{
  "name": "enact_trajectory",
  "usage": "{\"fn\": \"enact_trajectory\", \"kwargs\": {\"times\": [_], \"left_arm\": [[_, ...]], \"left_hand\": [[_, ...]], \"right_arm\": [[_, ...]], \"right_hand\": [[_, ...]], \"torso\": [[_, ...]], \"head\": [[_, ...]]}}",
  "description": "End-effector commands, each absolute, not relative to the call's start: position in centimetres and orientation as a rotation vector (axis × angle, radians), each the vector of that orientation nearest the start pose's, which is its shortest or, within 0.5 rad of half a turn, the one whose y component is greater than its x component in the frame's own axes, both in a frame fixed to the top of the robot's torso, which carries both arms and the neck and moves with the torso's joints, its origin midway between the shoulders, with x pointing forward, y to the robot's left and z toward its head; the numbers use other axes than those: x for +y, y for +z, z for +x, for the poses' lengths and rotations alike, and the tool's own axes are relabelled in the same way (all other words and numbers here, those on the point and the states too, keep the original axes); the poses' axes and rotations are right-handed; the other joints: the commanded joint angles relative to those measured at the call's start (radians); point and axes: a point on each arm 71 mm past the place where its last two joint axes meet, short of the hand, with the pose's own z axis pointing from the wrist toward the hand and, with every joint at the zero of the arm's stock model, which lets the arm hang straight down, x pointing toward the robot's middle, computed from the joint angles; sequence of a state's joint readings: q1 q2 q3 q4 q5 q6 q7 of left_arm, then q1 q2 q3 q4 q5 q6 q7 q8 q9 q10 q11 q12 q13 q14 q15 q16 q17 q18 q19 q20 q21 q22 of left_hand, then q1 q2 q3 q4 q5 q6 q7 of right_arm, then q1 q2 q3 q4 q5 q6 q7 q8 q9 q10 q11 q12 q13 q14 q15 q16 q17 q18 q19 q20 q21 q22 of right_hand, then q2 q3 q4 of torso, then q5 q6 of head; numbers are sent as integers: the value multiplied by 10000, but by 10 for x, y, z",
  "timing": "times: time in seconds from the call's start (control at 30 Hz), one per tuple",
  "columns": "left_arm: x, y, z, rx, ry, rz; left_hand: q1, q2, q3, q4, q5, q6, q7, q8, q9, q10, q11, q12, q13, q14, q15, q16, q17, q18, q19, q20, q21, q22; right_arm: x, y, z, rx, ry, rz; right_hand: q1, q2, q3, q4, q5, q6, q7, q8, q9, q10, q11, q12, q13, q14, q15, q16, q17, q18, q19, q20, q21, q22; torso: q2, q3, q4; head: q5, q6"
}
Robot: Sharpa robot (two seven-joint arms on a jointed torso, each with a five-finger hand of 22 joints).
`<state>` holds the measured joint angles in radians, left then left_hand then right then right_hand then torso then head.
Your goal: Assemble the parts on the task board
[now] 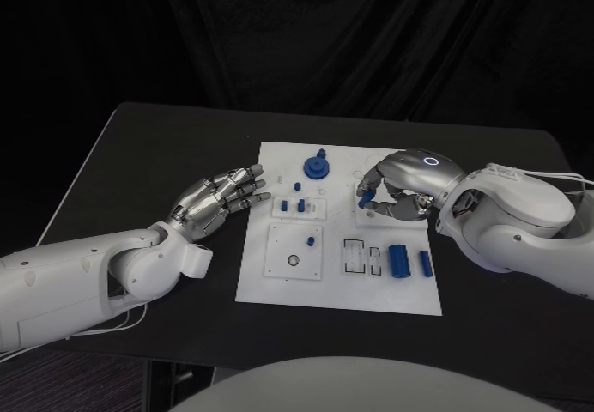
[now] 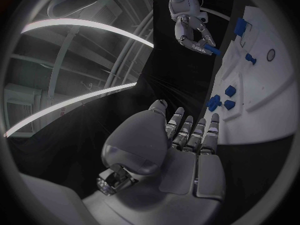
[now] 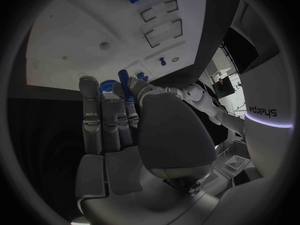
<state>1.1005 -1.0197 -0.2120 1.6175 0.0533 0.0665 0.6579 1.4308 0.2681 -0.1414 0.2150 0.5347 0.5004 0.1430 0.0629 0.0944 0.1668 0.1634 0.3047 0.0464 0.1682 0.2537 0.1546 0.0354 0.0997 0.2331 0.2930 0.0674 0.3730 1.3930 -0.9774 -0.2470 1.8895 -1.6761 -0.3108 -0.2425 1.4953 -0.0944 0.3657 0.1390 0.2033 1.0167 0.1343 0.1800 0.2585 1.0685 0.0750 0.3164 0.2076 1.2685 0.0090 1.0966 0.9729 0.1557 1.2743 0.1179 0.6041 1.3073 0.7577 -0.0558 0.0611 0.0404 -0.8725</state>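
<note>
Right hand [image 1: 398, 184] pinches small blue part [image 1: 364, 204] at fingertips over upper right of task board [image 1: 336, 292], slots just below it in frame, while left hand [image 1: 221, 199] hovers empty, fingers spread, left of board over bench [image 1: 161, 146].

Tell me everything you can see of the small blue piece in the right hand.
The small blue piece is a short, smooth peg, plastic by its look, with a rounded end. The right hand pinches it between its fingers, above the task board near the far right side. In the left wrist view it juts from the fingertips at a slant. How much the fingers hide cannot be told.
</note>
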Motion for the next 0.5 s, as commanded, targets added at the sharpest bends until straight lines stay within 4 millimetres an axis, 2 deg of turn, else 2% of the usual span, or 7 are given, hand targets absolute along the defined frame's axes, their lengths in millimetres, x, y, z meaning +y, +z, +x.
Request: {"fn": "enact_trajectory", "kwargs": {"times": [0.03, 0.27, 0.5], "left_arm": [[253, -253, 411, 14458, -18877, -11913], [252, -253, 413, 14474, -18916, -11894], [251, -254, 413, 14492, -18931, -11888]], "left_hand": [[117, 12, -11, -74, 57, 50, 70, 63, 21, 7, -76, -53, -4, -21, 72, 71, 17, -194, 94, 1, -9, -21], [117, 11, -9, -77, 59, 42, 70, 63, 19, 4, -77, -58, -5, -25, 71, 68, 16, -195, 85, 1, -13, -37], [115, 12, -3, -81, 62, 40, 69, 63, 19, -2, -78, -65, -6, -32, 71, 63, 15, -196, 78, -2, -16, -50]], "right_arm": [[-151, -146, 402, 15981, 6296, -5046], [-110, -154, 391, 15973, 7253, -6238], [-72, -168, 381, 15651, 8037, -7417]], "right_hand": [[44, -67, -21, -48, -44, 55, 14, 56, 3, 70, 25, -24, -4, 8, -23, -45, -17, -46, -3, -75, -84, 655], [50, -86, -22, -63, -55, 38, 18, 48, 18, 53, 33, -55, -10, -25, -20, -85, -55, -34, -44, -76, -182, 635], [30, -116, -39, -68, -122, 5, 30, 32, 48, 20, 51, -111, -20, -47, -6, -103, -58, -38, -71, -72, -201, 631]], "torso": [[-1, -13, 20], [4, -13, 20], [8, 18, 4]], "head": [[-1, -2], [28, -2], [176, -2]]}}
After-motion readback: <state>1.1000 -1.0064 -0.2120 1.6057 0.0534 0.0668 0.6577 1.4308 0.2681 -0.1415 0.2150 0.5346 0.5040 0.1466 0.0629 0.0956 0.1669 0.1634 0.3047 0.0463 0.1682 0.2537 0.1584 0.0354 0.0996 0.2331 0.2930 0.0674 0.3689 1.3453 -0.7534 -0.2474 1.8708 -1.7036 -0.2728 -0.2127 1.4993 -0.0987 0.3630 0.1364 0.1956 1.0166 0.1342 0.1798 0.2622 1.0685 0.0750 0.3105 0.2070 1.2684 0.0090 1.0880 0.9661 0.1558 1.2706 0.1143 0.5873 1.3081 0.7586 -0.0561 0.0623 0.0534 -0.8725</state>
